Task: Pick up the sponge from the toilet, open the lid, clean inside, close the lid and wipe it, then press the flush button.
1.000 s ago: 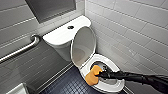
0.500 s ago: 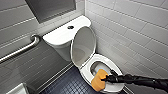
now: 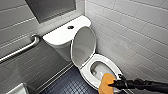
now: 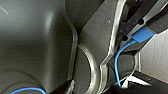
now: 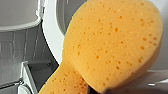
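The white toilet (image 3: pixel 100 72) stands against the tiled wall with its lid (image 3: pixel 83 46) raised upright toward the tank. The dark round flush button (image 3: pixel 70 27) sits in the middle of the tank top. My right gripper (image 3: pixel 113 84) comes in from the right and is shut on the orange sponge (image 3: pixel 105 83), which hangs over the near rim of the bowl. In the right wrist view the sponge (image 5: pixel 110 47) looms large and porous, with the toilet's white rim (image 5: pixel 51 30) behind it.
A steel grab bar (image 3: pixel 20 50) runs along the grey tiled wall on the left. White tiles (image 3: pixel 135 32) close in on the right of the toilet. Dark small-tiled floor (image 3: pixel 67 85) lies in front, with a white object (image 3: pixel 17 89) at the lower left corner.
The sponge and right gripper have shifted slightly right and toward the near rim of the bowl. The lid stays raised.
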Available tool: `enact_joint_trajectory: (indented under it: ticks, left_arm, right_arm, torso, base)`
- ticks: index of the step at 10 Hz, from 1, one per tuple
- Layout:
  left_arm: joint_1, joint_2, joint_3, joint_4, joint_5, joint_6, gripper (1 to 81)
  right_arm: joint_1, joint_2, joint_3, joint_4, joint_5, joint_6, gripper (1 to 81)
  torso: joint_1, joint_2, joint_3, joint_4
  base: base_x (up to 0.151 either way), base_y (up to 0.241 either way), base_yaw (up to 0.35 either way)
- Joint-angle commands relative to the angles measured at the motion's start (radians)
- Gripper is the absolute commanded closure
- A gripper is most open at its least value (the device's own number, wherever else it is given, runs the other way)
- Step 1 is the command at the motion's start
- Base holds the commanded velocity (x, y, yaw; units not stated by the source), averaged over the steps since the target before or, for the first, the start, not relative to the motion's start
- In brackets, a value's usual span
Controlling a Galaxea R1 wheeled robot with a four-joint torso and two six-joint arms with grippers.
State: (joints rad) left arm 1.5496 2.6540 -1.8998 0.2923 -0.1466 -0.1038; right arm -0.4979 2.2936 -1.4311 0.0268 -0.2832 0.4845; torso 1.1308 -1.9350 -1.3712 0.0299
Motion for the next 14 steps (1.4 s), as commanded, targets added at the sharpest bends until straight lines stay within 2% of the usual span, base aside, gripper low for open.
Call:
enact_joint_trajectory:
  ticks: [1, 4, 6, 7, 9, 11, 12, 14]
  left_arm:
    - [0.033, -0.014, 0.022, 0.018, 0.078, 0.007, 1.0]
    - [0.025, -0.031, 0.027, 0.016, 0.078, 0.007, 1.0]
    - [0.017, -0.038, 0.036, 0.016, 0.076, 0.007, 1.0]
    - [0.017, -0.043, 0.045, 0.018, 0.076, 0.007, 1.0]
    - [0.005, -0.074, 0.077, 0.016, 0.068, 0.007, 1.0]
    - [-0.019, -0.129, 0.152, 0.016, 0.067, 0.007, 1.0]
    - [-0.035, -0.144, 0.178, 0.016, 0.070, 0.006, 1.0]
    - [-0.067, -0.149, 0.183, 0.016, 0.076, 0.006, 1.0]
  right_arm:
    - [0.054, -0.131, 0.118, 0.001, -0.050, 0.005, 81.1]
    - [-0.006, -0.239, 0.164, -0.002, -0.048, 0.005, 81.1]
    - [-0.029, -0.261, 0.170, -0.004, -0.057, 0.005, 81.1]
    - [-0.052, -0.257, 0.175, -0.008, -0.051, 0.003, 81.1]
    - [-0.081, -0.245, 0.161, -0.025, -0.050, 0.003, 81.1]
    - [-0.112, -0.231, 0.140, -0.027, -0.051, 0.003, 81.1]
    - [-0.135, -0.224, 0.118, -0.027, -0.053, 0.003, 81.1]
    - [-0.204, -0.213, 0.082, -0.028, -0.051, 0.003, 81.1]
  torso:
    - [0.000, 0.000, 0.000, 0.000]
    - [0.000, 0.000, 0.000, 0.000]
    - [0.000, 0.000, 0.000, 0.000]
    - [-0.064, 0.100, 0.000, 0.000]
    - [-0.074, 0.116, 0.000, 0.000]
    - [-0.114, 0.180, 0.000, 0.000]
    - [-0.201, 0.314, 0.000, 0.000]
    - [-0.120, 0.191, 0.000, 0.000]
  base:
    - [0.000, 0.000, 0.000]
    - [0.000, 0.000, 0.000]
    - [0.000, 0.000, 0.000]
    - [0.000, 0.000, 0.000]
    - [0.000, 0.000, 0.000]
    - [0.000, 0.000, 0.000]
    - [0.000, 0.000, 0.000]
    - [0.000, 0.000, 0.000]
